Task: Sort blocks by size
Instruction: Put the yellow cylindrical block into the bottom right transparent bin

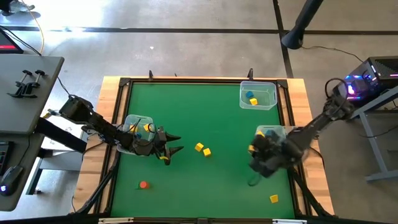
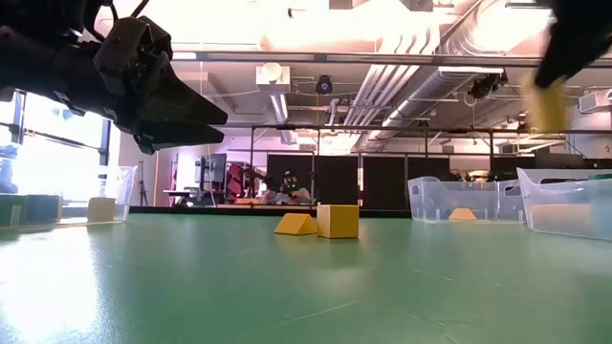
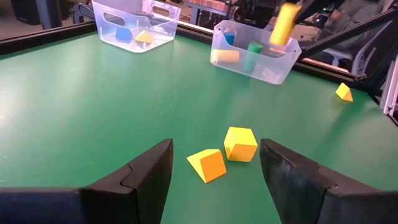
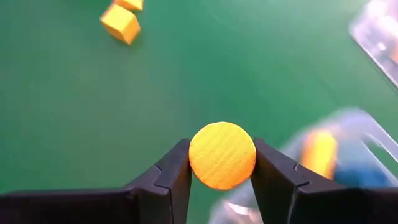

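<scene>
The right gripper (image 4: 221, 163) pinches a round yellow block (image 4: 222, 155) by its curved sides — it could roll free. The left gripper (image 3: 216, 168) hovers, fingers spread.

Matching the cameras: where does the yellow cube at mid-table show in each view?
High view: yellow cube at mid-table.
Low view: cube at centre.
Left wrist view: cube low, right of centre.
Right wrist view: cube top left.
Shared landmark: the yellow wedge next to it.
</scene>
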`<state>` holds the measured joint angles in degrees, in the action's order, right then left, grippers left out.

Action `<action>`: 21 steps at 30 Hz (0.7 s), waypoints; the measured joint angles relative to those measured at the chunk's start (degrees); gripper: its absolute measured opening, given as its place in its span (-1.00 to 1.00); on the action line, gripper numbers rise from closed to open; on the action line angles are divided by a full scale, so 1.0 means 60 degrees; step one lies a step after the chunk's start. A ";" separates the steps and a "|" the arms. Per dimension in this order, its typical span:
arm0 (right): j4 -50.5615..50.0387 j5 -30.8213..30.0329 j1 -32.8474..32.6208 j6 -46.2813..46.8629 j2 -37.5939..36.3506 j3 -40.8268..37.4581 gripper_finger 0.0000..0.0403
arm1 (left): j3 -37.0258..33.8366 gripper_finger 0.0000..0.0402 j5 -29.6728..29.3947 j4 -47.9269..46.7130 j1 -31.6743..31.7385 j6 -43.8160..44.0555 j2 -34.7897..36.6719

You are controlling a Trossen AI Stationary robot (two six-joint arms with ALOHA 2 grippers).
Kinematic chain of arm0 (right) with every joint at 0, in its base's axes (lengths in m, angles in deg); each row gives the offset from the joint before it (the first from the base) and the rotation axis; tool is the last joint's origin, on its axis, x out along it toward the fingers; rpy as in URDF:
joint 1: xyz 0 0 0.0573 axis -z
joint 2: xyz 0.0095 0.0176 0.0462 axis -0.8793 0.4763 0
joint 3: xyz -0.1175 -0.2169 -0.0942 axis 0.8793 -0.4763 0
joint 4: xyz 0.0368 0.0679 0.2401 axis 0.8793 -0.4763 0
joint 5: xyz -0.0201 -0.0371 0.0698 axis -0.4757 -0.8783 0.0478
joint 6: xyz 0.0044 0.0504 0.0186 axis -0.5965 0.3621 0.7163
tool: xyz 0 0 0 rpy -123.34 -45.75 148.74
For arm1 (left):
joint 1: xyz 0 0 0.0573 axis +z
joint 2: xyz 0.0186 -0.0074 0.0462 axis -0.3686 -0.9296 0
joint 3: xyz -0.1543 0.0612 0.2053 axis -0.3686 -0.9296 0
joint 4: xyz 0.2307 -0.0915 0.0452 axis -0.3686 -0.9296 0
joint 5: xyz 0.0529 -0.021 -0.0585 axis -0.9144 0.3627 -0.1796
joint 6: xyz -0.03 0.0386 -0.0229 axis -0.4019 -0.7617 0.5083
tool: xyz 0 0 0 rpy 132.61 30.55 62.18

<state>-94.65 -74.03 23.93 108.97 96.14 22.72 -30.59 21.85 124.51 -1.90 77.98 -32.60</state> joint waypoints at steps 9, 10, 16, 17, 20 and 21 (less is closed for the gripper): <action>-0.3539 0.0204 -0.2543 0.5757 -0.0007 0.0086 -0.36 | 0.0004 0.13 0.0000 0.0001 -0.0002 -0.0151 0.0004; -0.3508 0.0204 -0.2689 0.6107 -0.0007 -0.0104 -0.36 | 0.0004 0.13 0.0000 0.0001 -0.0002 -0.0157 0.0004; -0.3113 0.1099 -0.2928 0.7767 -0.0007 -0.1462 -0.36 | 0.0004 0.13 0.0000 0.0001 0.0002 -0.0167 0.0004; -0.2949 0.1165 -0.2925 0.7839 -0.0007 -0.1682 -0.36 | 0.0004 0.13 0.0000 0.0001 0.0018 -0.0202 0.0004; -0.2009 0.1068 -0.2924 0.7987 -0.0043 -0.2324 -0.36 | 0.0004 0.13 0.0000 0.0007 0.0082 -0.0248 0.0004; -0.1680 0.1044 -0.2915 0.7982 -0.0092 -0.2550 -0.36 | 0.0004 0.13 0.0003 0.0007 0.0116 -0.0246 0.0004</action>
<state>-104.73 -67.77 6.44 156.86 95.59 7.42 -30.57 21.88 124.55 -1.20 76.51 -32.57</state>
